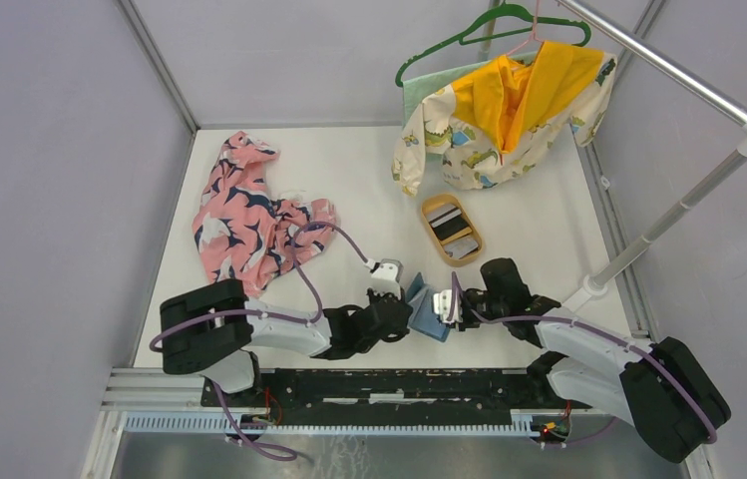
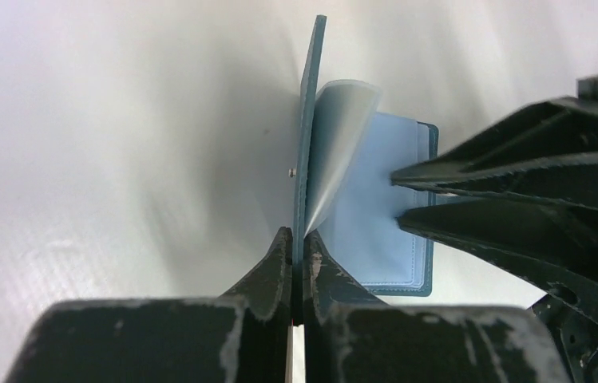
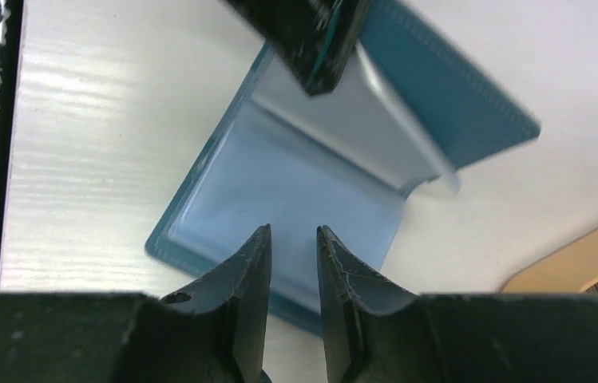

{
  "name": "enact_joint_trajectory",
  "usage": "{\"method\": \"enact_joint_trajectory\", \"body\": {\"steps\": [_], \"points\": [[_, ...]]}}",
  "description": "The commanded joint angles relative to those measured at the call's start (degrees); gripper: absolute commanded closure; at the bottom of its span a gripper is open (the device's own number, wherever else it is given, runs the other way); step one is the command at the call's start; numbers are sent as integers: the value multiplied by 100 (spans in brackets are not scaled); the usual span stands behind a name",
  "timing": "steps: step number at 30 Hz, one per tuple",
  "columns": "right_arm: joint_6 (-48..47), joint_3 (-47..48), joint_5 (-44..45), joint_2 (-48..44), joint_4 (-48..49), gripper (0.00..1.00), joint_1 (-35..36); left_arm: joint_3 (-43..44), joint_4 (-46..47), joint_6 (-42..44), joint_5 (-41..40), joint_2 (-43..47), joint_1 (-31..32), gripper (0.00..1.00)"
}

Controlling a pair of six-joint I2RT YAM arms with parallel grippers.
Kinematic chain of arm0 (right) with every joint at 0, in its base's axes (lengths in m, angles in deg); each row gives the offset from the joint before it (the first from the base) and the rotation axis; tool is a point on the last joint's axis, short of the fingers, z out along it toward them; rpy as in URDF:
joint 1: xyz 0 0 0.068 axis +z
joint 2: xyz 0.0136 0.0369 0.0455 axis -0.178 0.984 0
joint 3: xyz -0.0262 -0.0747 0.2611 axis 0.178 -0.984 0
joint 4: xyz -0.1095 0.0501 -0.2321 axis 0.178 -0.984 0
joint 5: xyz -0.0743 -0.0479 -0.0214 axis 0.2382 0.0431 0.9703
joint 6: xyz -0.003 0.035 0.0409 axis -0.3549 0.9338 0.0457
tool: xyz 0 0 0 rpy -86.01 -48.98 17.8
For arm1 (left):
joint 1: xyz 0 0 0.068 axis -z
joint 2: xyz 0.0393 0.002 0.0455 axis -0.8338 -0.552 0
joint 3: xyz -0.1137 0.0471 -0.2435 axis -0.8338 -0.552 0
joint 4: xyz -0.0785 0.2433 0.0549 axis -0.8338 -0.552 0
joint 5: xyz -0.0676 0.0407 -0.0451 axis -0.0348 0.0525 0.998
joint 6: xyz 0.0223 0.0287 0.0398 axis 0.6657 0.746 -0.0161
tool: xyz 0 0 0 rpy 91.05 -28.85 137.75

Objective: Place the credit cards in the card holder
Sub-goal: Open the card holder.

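Top external: we count three credit cards (image 1: 444,222) in one tray (image 1: 425,214); left hand (image 2: 297,247) pinches the card holder (image 2: 375,219), right hand (image 3: 294,236) slightly spread.

At lower centre, the left gripper (image 1: 401,315) and right gripper (image 1: 441,305) meet at a teal card holder (image 1: 430,323). Just above, a tan oval tray (image 1: 426,213) holds dark cards (image 1: 452,232).

Teal-blue card holder (image 1: 427,311) (image 2: 375,231) (image 3: 279,191): open near the front edge of the worktop (image 1: 349,170), one cover flat, the other upright, clear pockets exposed. Dark credit cards (image 1: 454,232): flat inside the oval tray (image 1: 441,199).
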Motion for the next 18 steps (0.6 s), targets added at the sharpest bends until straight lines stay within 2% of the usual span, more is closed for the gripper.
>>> {"method": "enact_joint_trajectory", "body": {"steps": [1, 4, 8, 14, 18], "points": [[-609, 286, 26, 4, -507, 67, -9, -447, 29, -1455, -787, 506, -57, 98], [-439, 268, 528, 54, -309, 69, -33, -723, 223, -2036, -993, 696, -100, 98], [-109, 259, 918, 245, 13, 70, -149, -897, 663, -2247, -997, 701, -162, 98], [101, 392, 672, 395, -56, 66, -392, -910, 1239, -2731, -751, 164, -243, 98], [300, 525, 117, 419, -226, 57, -989, -911, 1523, -2899, -761, -61, -248, 98]]}}
